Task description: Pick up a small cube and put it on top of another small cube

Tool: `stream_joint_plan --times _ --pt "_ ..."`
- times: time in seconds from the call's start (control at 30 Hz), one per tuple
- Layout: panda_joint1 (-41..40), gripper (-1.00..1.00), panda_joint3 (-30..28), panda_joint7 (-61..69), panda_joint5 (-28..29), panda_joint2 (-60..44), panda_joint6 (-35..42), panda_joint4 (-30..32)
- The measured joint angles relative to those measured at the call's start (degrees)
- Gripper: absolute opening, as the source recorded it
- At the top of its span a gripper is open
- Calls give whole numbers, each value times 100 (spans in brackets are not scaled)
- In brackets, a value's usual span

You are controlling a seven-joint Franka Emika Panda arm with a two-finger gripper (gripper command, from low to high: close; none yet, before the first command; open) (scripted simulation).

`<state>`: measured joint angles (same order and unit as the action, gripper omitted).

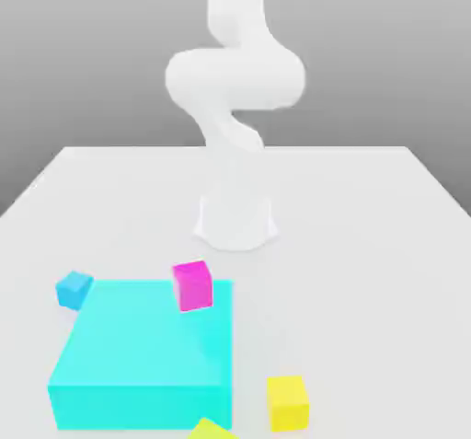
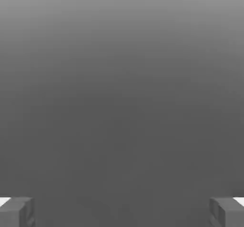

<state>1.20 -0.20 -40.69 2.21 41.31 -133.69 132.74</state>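
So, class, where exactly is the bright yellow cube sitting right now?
In the exterior view, the yellow cube sits on the white table near the front edge, just off the exterior view's right of the big cyan block.

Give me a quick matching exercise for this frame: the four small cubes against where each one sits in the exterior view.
Things:
1. magenta cube
2. yellow cube
3. blue cube
4. lime cube

Places:
A. on the table, at the exterior view's right of the cyan block
B. at the cyan block's far left corner
C. at the picture's bottom edge, cut off
D. at the cyan block's far right corner

Pairs: 1-D, 2-A, 3-B, 4-C
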Motion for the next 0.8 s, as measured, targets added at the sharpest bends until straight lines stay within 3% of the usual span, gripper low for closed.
stream_joint_plan --times 0.43,0.8 --pt "668 0 -399 2994 743 -2367 -980 494" --pt "1038 0 -542 6228 338 -4321 -1873 931"
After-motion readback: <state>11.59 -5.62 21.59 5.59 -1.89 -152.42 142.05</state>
